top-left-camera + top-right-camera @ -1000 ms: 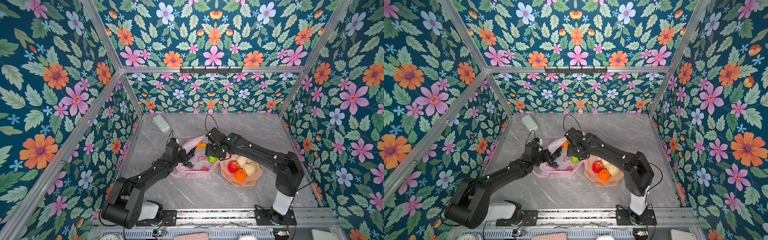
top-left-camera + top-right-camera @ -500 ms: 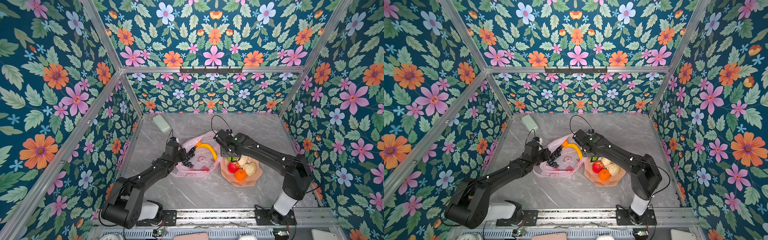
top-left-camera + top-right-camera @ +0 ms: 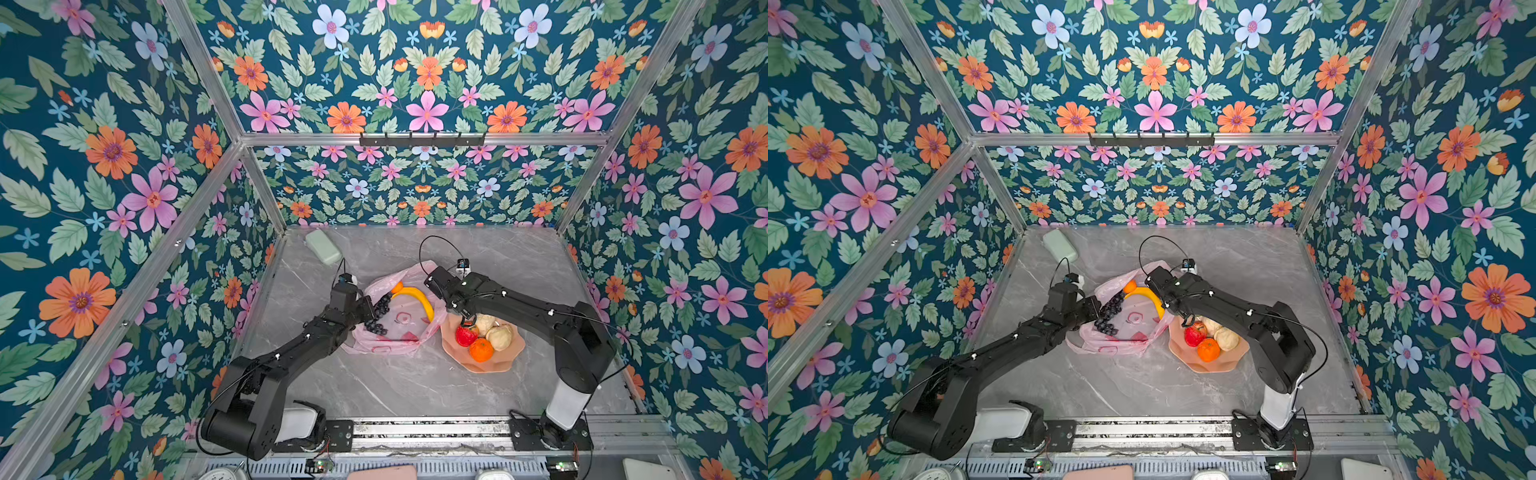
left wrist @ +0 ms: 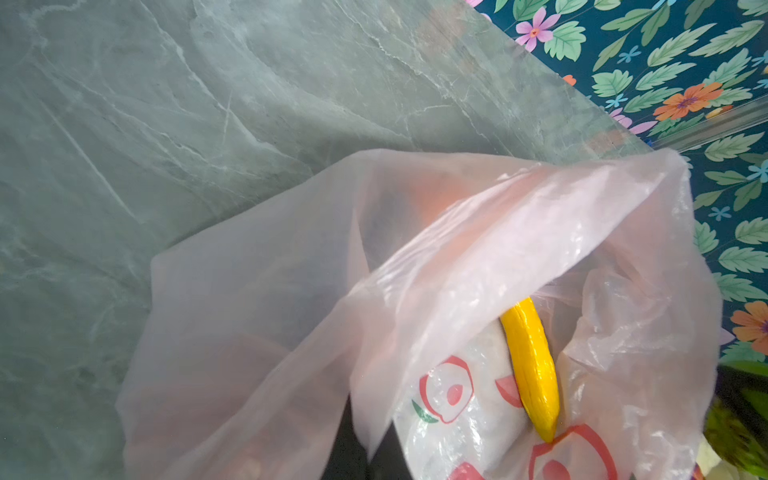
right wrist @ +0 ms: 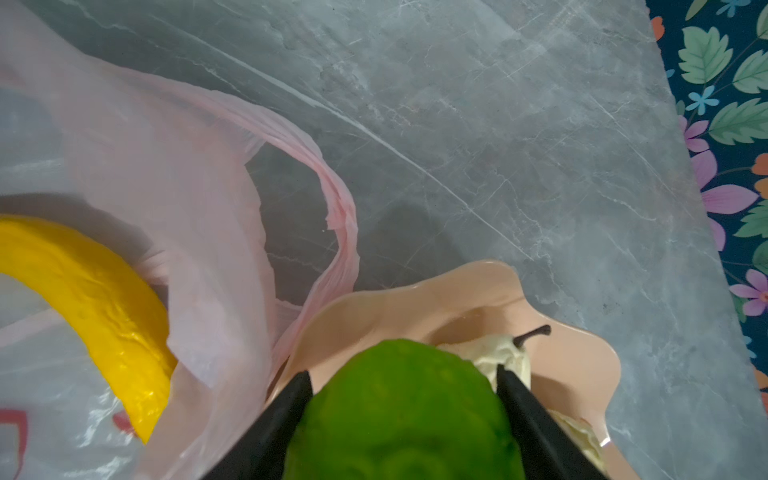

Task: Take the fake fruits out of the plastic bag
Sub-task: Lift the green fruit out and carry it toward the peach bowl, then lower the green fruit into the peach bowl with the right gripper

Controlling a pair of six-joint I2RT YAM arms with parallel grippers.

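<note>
The pink plastic bag (image 3: 399, 332) lies open mid-table. My left gripper (image 4: 372, 453) is shut on its rim, at the bag's left edge (image 3: 368, 309). Inside the bag lie a yellow banana (image 3: 417, 299), a dark grape bunch (image 3: 380, 316) and an orange (image 3: 397, 287). My right gripper (image 5: 403, 376) is shut on the bumpy green fruit (image 5: 403, 424), above the bag-side edge of the peach bowl (image 3: 500, 365). In both top views that arm's wrist hides the green fruit. A red apple (image 3: 465, 336), an orange (image 3: 481, 349) and two cream pieces (image 3: 500, 336) sit in the bowl.
A pale green pouch (image 3: 323, 247) lies at the back left corner. One bag handle loop (image 5: 332, 199) lies on the marble beside the bowl (image 5: 573, 361). Floral walls enclose the table on three sides, with a hook rail (image 3: 422, 139) on the back wall.
My right gripper has carried the green fruit from the bag's mouth rightward to over the bowl, uncovering the banana. The left arm has stayed still, holding the bag.
</note>
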